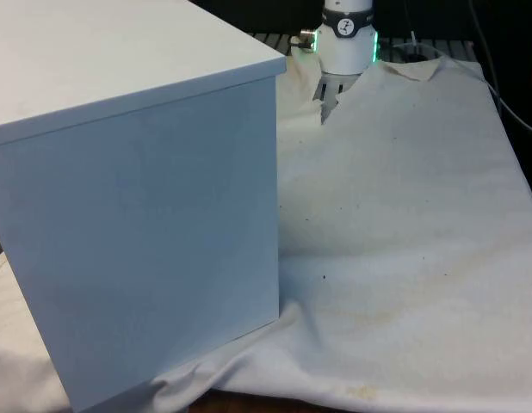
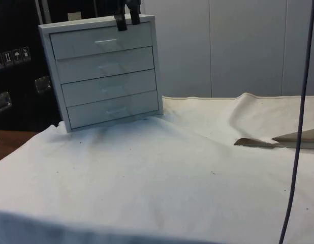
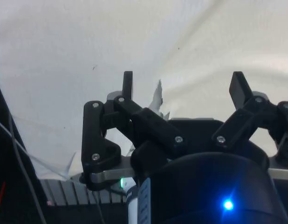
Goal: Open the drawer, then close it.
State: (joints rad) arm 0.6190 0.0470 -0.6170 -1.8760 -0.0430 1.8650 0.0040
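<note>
White chest of drawers (image 2: 107, 76) stands on white cloth (image 2: 172, 178), four drawers, all shut flush. Top drawer (image 2: 101, 40) handle faint, lower handles hard to make out. In front view chest (image 1: 137, 215) turns one blank side and top to camera at front view's left, drawer fronts hidden. Gripper (image 2: 127, 19) hangs at chest's top front edge in side view, upper part cut off by frame; contact with chest unclear. Wrist view: gripper (image 3: 181, 88) fingers (image 3: 127, 84) spread wide apart, nothing between, cloth beyond.
</note>
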